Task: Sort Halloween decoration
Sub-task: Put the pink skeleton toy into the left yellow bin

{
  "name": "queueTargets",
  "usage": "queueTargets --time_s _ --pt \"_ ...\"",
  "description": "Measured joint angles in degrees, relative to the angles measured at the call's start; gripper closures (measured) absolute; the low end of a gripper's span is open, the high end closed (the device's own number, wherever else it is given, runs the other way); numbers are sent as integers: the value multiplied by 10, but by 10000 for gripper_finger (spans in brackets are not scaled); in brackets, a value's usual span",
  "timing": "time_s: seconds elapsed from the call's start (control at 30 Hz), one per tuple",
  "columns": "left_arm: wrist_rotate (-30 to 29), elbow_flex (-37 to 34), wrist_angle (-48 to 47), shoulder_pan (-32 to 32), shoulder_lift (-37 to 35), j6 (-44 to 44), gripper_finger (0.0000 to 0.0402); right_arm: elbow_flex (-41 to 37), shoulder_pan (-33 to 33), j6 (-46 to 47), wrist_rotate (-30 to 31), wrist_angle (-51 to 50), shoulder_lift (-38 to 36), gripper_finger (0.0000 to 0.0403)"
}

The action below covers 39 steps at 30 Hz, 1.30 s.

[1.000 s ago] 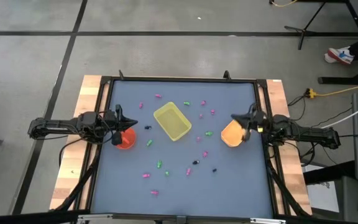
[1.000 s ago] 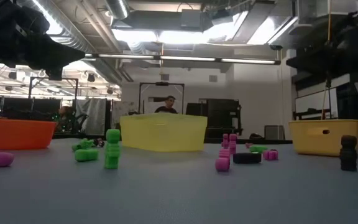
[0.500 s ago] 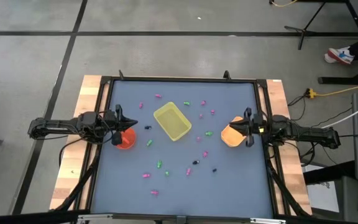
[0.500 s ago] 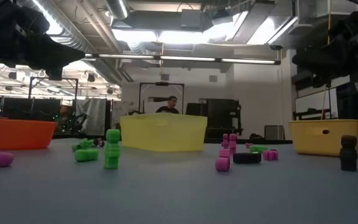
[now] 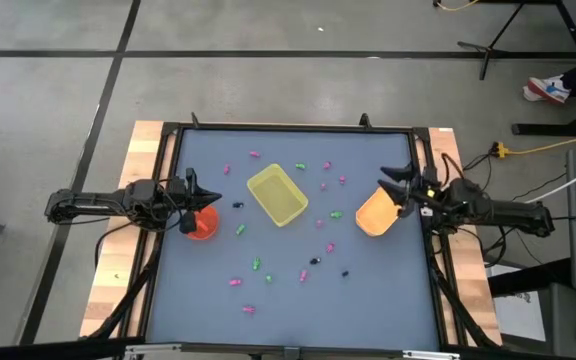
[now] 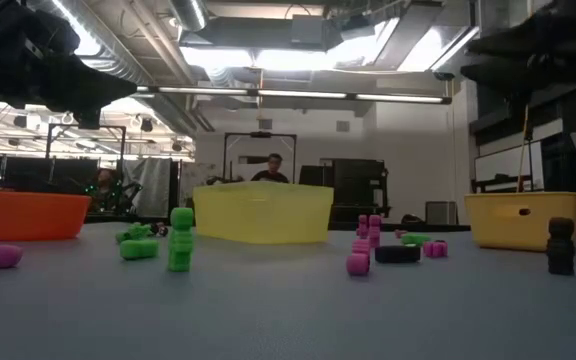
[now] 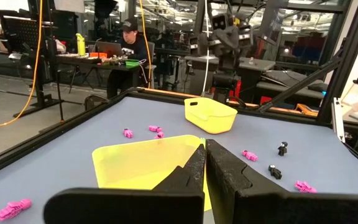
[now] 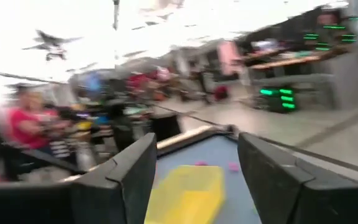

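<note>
The right gripper hovers at the frame's right above the orange bowl, fingers apart. The left gripper, fingers together, waits over the red bowl.

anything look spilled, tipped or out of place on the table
Nothing looks damaged. The small pink, green and dark trinkets lie scattered loose over the mat rather than in a container. The yellow tray sits askew to the table edges, but upright. The orange bowl and red bowl stand upright.
</note>
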Motion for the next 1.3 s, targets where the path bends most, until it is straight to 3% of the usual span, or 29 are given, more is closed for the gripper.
queueTargets --time_s 0.27,0.53,0.7,0.93,1.13,1.3 --pt "0 0 0 0 0 0 401 101 0 -118 28 -5 217 181" --pt "0 0 0 0 0 0 401 207 -12 -153 101 -54 452 182" --pt "0 0 0 0 0 0 401 270 -54 -159 34 -126 571 182" --pt "0 0 0 0 0 0 401 307 -117 -193 -61 -135 699 182" --pt "0 0 0 0 0 0 401 313 -149 -251 -141 -129 765 182" --pt "0 0 0 0 0 0 401 312 -150 -279 -150 -117 796 182"
